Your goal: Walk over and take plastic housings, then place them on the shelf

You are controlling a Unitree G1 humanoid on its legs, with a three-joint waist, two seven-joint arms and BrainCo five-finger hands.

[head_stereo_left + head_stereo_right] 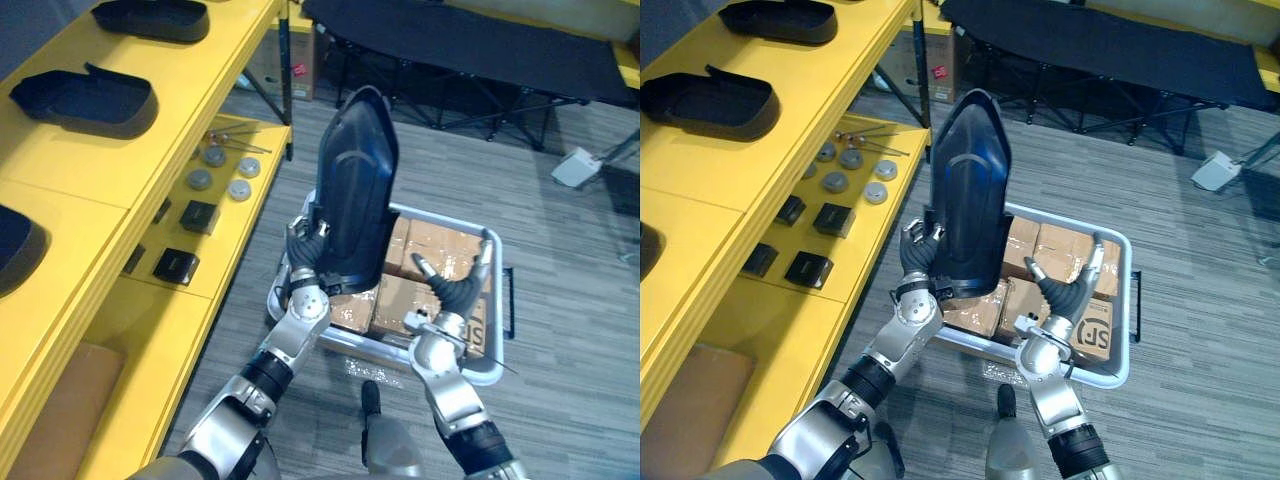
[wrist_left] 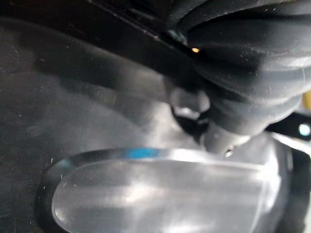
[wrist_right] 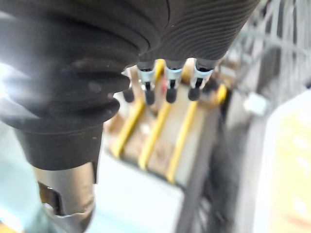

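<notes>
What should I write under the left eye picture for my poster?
The robot's left hand holds a dark plastic housing upright over a bin of cardboard boxes, beside the yellow shelf.

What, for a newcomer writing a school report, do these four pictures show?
A humanoid robot's own cameras took them. Two look down from its head; two sit on its wrists, very close to each hand. Its left hand grips a dark plastic housing by the lower end, upright, above a grey crate of cardboard boxes on the floor. Its right hand hangs open and empty over the crate. On the robot's left stands a yellow shelf with more housings lying on it.
</notes>
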